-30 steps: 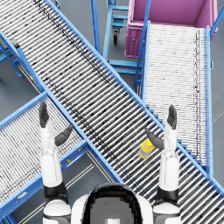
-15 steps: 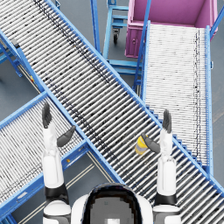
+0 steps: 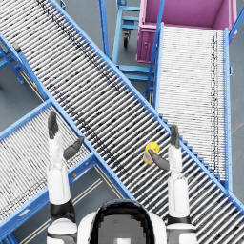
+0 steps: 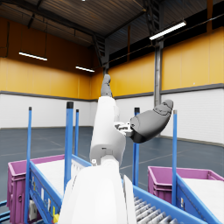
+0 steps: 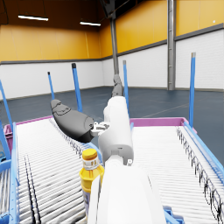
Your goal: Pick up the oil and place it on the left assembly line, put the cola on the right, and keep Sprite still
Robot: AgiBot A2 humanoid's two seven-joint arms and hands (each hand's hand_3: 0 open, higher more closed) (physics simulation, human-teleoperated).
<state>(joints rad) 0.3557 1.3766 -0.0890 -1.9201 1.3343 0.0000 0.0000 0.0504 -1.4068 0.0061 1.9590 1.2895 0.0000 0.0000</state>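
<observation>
I find the oil bottle (image 3: 151, 152) standing upright on the rollers of the central conveyor (image 3: 95, 95), at about 4 o'clock from the middle of the head view. The right hand (image 3: 170, 151) is raised just beside it, with the bottle at roughly 9 o'clock from the hand. Its fingers (image 3: 174, 135) are extended and apart from the thumb, which reaches toward the bottle. I cannot tell whether the thumb touches it, but nothing is gripped. The left hand (image 3: 59, 139) is raised above the left assembly line (image 3: 24, 157) at 8 o'clock, fingers straight and thumb spread wide, holding nothing. The right assembly line (image 3: 190, 86) lies at 1 to 2 o'clock and ends at a magenta bin (image 3: 188, 14) at 1 o'clock, well apart from the bottle.
</observation>
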